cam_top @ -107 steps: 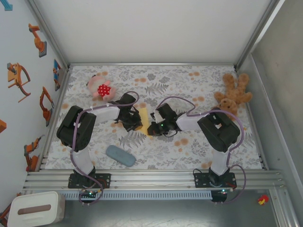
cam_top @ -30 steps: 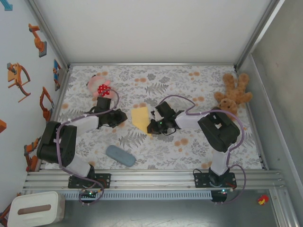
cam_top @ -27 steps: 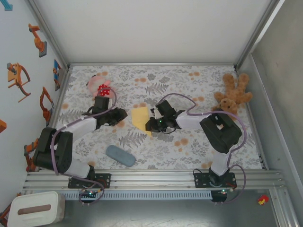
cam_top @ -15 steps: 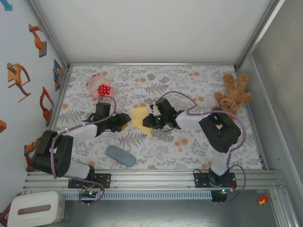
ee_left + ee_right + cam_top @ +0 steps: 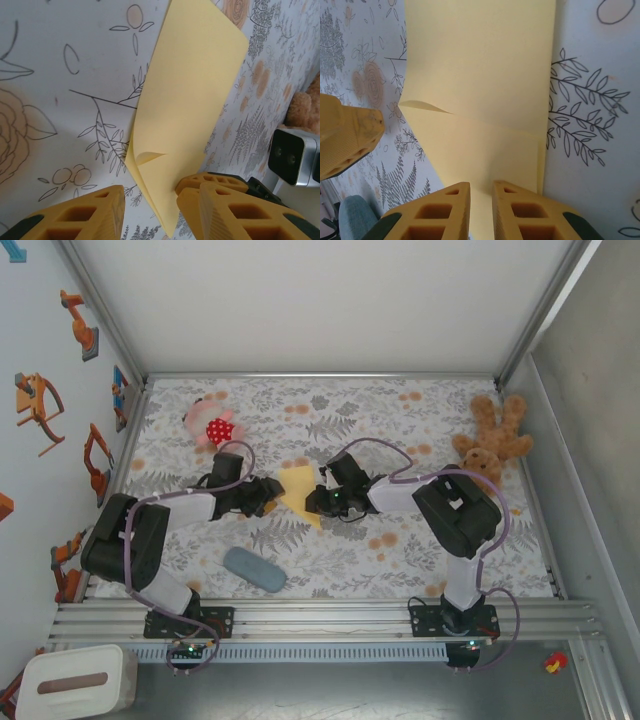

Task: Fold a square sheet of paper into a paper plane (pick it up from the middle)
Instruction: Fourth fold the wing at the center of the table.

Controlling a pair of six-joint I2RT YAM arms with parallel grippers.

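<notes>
The square sheet of paper (image 5: 297, 485) is yellow and lies folded on the floral cloth at mid-table, with a crease and one lifted flap (image 5: 145, 157). My left gripper (image 5: 268, 492) is at its left edge, open; the paper's pointed corner (image 5: 170, 220) lies between the fingers (image 5: 80, 220). My right gripper (image 5: 313, 502) is at the paper's right edge. Its jaws (image 5: 481, 192) stand a narrow gap apart over the paper (image 5: 480, 75) and hold nothing. The left gripper's finger (image 5: 345, 135) is at the left of the right wrist view.
A grey-blue oblong pad (image 5: 254, 568) lies near the front left. A pink soft toy (image 5: 210, 425) sits at the back left and a brown teddy bear (image 5: 492, 440) at the back right. The right wrist's camera housing (image 5: 292, 157) is close to the left fingers.
My left gripper has moved right from the left side back to the paper's edge and opened. The right gripper's jaws have parted slightly. The paper lies flatter and wider than before.
</notes>
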